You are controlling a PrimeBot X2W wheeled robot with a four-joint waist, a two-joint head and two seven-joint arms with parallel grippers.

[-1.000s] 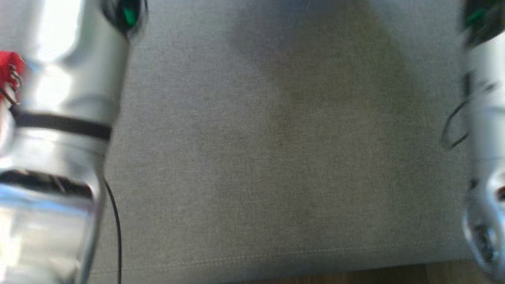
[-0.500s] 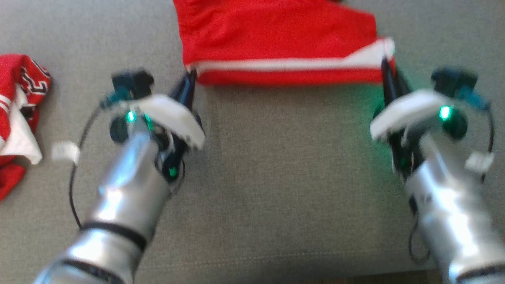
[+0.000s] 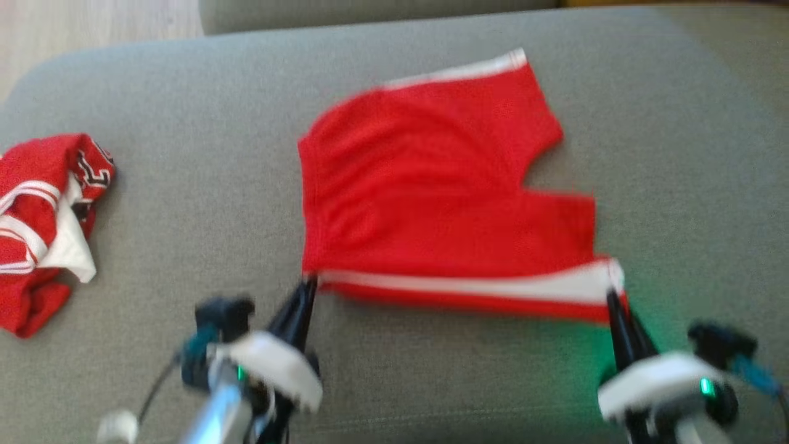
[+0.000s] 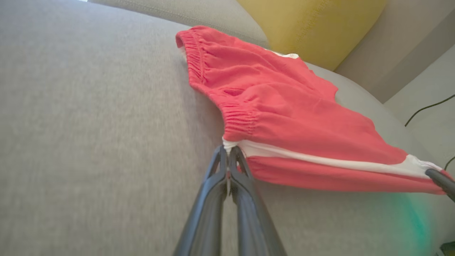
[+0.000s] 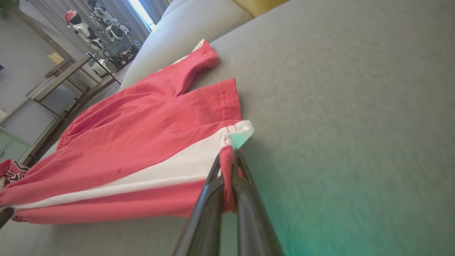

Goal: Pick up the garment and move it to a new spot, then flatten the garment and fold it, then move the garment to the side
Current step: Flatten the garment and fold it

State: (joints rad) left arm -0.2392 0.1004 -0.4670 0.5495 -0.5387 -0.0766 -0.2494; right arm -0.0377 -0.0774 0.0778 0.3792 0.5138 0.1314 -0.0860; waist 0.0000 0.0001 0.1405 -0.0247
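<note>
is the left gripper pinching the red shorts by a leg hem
No, the left gripper is shut on the red shorts at the end of their gathered elastic waistband.

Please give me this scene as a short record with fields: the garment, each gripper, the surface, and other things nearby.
garment: red shorts, white side stripe, spread out, near edge stretched between both grippers
left gripper: shut on the waistband corner
right gripper: shut on the leg-hem corner
surface: grey sofa seat
nearby: crumpled red garment on robot's left, apart; yellow cushion
</note>
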